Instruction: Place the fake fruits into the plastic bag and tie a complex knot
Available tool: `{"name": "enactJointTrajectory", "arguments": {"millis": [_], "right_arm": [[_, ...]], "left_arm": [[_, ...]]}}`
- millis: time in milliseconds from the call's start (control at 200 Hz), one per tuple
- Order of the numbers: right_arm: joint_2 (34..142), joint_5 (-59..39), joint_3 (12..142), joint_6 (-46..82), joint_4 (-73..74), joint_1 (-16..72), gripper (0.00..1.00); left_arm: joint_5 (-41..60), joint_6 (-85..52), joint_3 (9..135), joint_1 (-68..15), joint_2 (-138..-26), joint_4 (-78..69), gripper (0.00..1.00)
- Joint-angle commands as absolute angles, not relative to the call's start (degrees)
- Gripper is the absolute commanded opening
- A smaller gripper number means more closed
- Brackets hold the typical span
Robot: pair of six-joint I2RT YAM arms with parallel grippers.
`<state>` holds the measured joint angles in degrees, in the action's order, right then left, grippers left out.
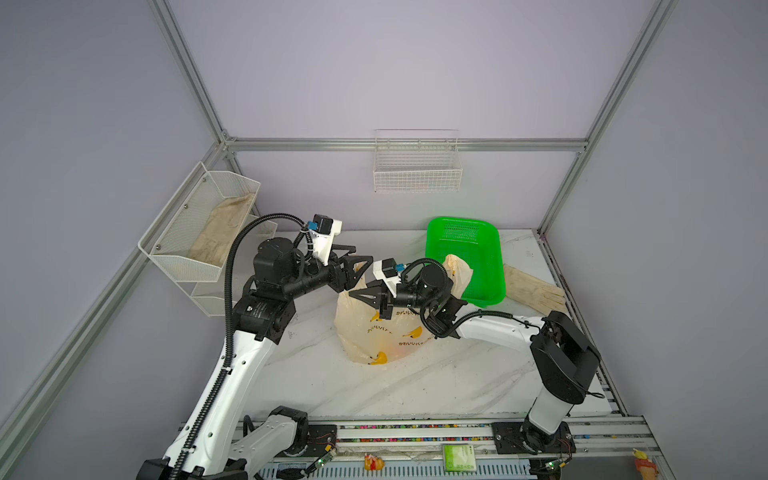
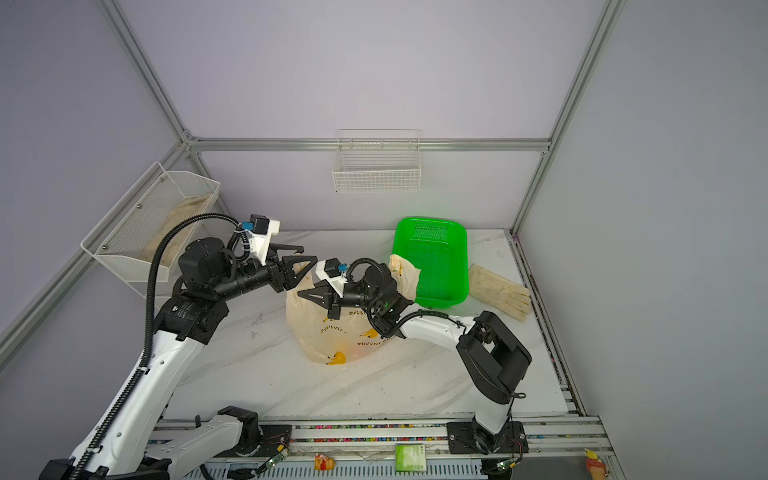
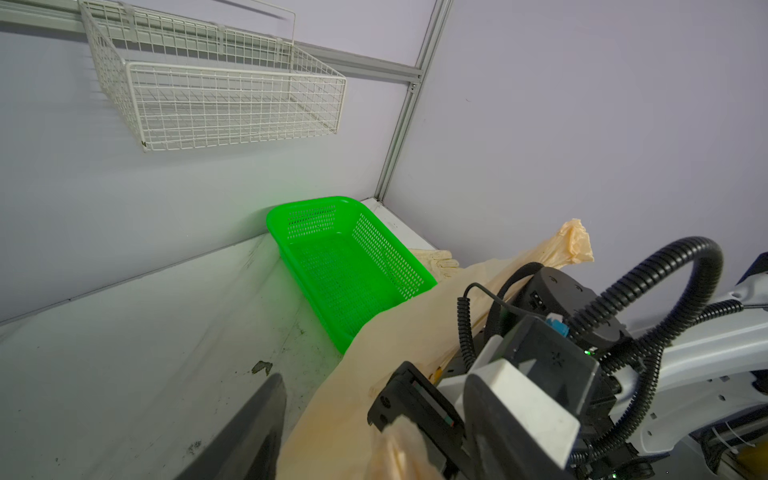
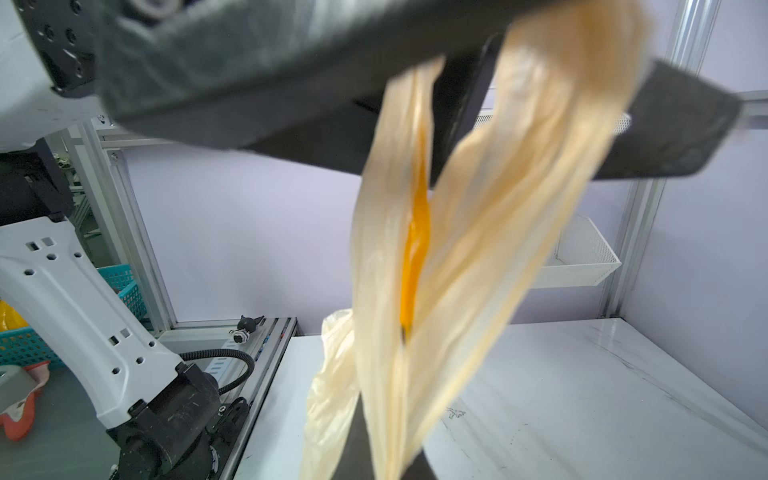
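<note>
Pinching the plastic bag (image 1: 374, 332) by its handle (image 4: 478, 249) with my right gripper (image 1: 360, 293), I hold my left gripper (image 1: 360, 254) spread, that handle passing between its fingers (image 4: 681, 137).

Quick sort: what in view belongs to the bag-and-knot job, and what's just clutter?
Job: plastic bag, its handle, left gripper, right gripper shut on the bag.
Clutter: green basket, table glove, racked glove, wire wall basket, orange figurine.

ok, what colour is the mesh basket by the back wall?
The basket is white; shows best in the left wrist view.
</note>
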<state>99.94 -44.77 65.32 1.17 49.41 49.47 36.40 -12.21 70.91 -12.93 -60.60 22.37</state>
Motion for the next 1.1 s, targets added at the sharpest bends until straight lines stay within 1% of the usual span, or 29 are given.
{"name": "enactJointTrajectory", "arguments": {"millis": [0, 40, 140, 185, 225, 235, 260, 280, 390, 400, 405, 410, 415, 420, 425, 430, 480, 510, 640, 760, 815, 910, 955, 995, 1095], "right_arm": [[98.1, -47.3, 64.8, -0.1, 49.1, 49.2, 0.00], [98.2, -47.3, 64.8, -0.3, 48.8, 49.2, 0.00], [98.1, -46.1, 65.0, -1.7, 46.5, 49.2, 0.00], [97.7, -44.0, 65.4, -3.4, 43.6, 49.1, 0.01], [96.9, -39.4, 65.9, -4.3, 40.3, 49.1, 0.15], [96.6, -38.1, 66.0, -4.5, 39.4, 49.2, 0.19], [96.0, -35.5, 66.3, -5.0, 37.8, 49.3, 0.29], [95.5, -33.8, 66.3, -5.1, 36.8, 49.4, 0.34], [93.1, -26.7, 65.6, -4.7, 36.8, 51.3, 0.50], [93.0, -26.2, 65.5, -4.5, 37.0, 51.6, 0.55], [92.8, -25.7, 65.4, -4.3, 37.3, 51.9, 0.61], [92.8, -25.7, 65.4, -4.3, 37.3, 51.9, 0.61], [92.7, -25.1, 65.5, -4.1, 37.5, 52.2, 0.67], [92.7, -24.9, 65.5, -3.9, 37.7, 52.3, 0.69], [92.7, -24.9, 65.5, -3.9, 37.7, 52.3, 0.69], [92.6, -24.5, 65.4, -3.7, 37.9, 52.7, 0.72], [92.5, -22.8, 65.2, -1.8, 39.4, 54.0, 0.82], [92.4, -21.1, 65.1, -0.7, 40.5, 54.8, 0.85], [92.6, -14.3, 65.1, 2.2, 42.9, 57.5, 0.87], [93.9, -7.3, 66.2, 3.1, 44.4, 59.9, 0.87], [94.8, -3.4, 66.7, 2.5, 45.6, 61.5, 0.86], [96.6, 3.2, 67.1, 1.0, 47.9, 63.9, 0.77], [97.9, 7.1, 67.1, 0.7, 49.5, 64.8, 0.70], [99.0, 8.2, 67.3, 0.2, 50.7, 65.1, 0.67], [102.8, 12.2, 67.6, -0.1, 54.2, 65.7, 0.54]], "left_arm": [[40.3, -11.1, 76.3, -12.6, -61.8, 21.7, 0.55], [41.0, -11.8, 76.2, -12.6, -62.0, 20.9, 0.48], [41.3, -14.2, 75.9, -12.6, -62.6, 19.3, 0.28], [40.4, -15.2, 75.8, -12.6, -62.6, 18.9, 0.12], [39.9, -16.3, 75.5, -12.6, -62.5, 18.6, 0.01], [39.7, -16.5, 75.3, -12.6, -62.4, 18.6, 0.00], [39.4, -17.3, 75.0, -12.6, -62.3, 18.6, 0.00], [39.2, -18.0, 74.7, -12.6, -62.0, 18.5, 0.00], [37.2, -22.1, 70.7, -12.6, -60.5, 16.4, 0.00], [37.0, -22.5, 70.3, -12.6, -60.3, 16.1, 0.00], [37.0, -22.8, 70.2, -12.6, -60.2, 15.9, 0.00], [36.9, -23.0, 70.0, -12.6, -60.1, 15.8, 0.00], [36.9, -23.1, 69.8, -12.6, -60.0, 15.6, 0.00], [36.8, -23.3, 69.6, -12.6, -59.9, 15.5, 0.00], [36.8, -23.5, 69.4, -12.6, -59.9, 15.4, 0.00], [36.8, -23.7, 69.3, -12.6, -59.8, 15.3, 0.00], [36.4, -25.3, 67.7, -12.7, -59.2, 14.0, 0.00], [36.2, -25.9, 67.2, -12.7, -58.9, 13.6, 0.00], [36.4, -27.9, 65.9, -12.7, -58.5, 12.2, 0.00], [37.4, -29.2, 65.8, -12.7, -58.7, 11.3, 0.00], [37.4, -30.3, 65.7, -12.7, -58.6, 11.0, 0.00], [36.8, -31.9, 65.4, -12.7, -58.4, 10.5, 0.00], [36.5, -32.7, 65.3, -12.7, -58.2, 10.3, 0.00], [36.4, -33.2, 65.3, -12.7, -58.0, 10.2, 0.00], [35.7, -34.8, 65.2, -12.7, -57.7, 9.8, 0.00]]}}
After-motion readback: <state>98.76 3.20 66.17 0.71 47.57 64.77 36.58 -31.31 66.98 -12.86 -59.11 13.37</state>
